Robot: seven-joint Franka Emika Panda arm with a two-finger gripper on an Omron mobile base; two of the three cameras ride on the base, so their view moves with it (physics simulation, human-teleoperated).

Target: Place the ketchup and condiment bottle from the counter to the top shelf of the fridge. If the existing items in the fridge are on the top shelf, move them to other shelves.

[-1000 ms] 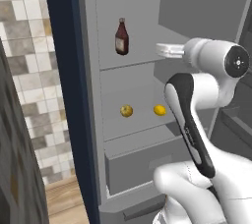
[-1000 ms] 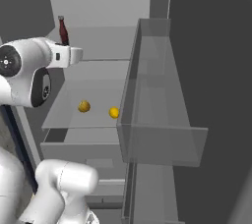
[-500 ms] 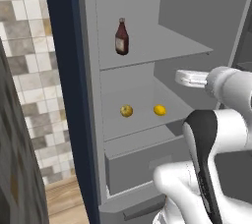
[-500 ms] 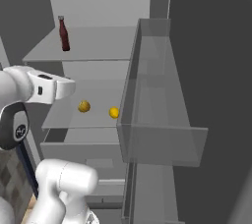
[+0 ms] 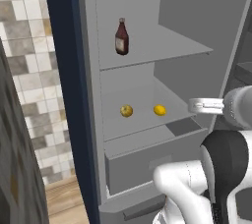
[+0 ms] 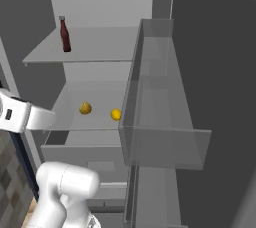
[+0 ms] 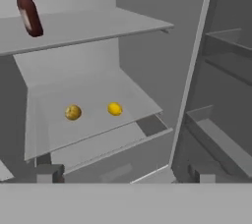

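A dark red bottle with a pale label, the ketchup by its look (image 5: 121, 37) (image 6: 64, 34) (image 7: 27, 10), stands upright on the fridge's top shelf (image 5: 167, 46) (image 6: 105, 47) (image 7: 93, 25), near its left side. The condiment bottle and the counter are out of view. My gripper (image 5: 194, 105) (image 6: 49, 119) (image 7: 123, 173) hovers in front of the fridge at the height of the middle shelf, well below and in front of the bottle. It is open, its fingertips (image 7: 49, 173) far apart with nothing between them.
Two small yellow fruits (image 5: 126, 111) (image 5: 159, 110) lie on the middle shelf (image 7: 98, 90). Below it is a closed drawer (image 5: 147, 161). The open fridge door with clear bins (image 6: 160, 122) stands to the right. A tiled wall (image 5: 29, 70) lies left of the fridge.
My arm has dropped from the top shelf's height to the middle shelf's and drawn back from the fridge. The bottle has stayed upright on the top shelf.
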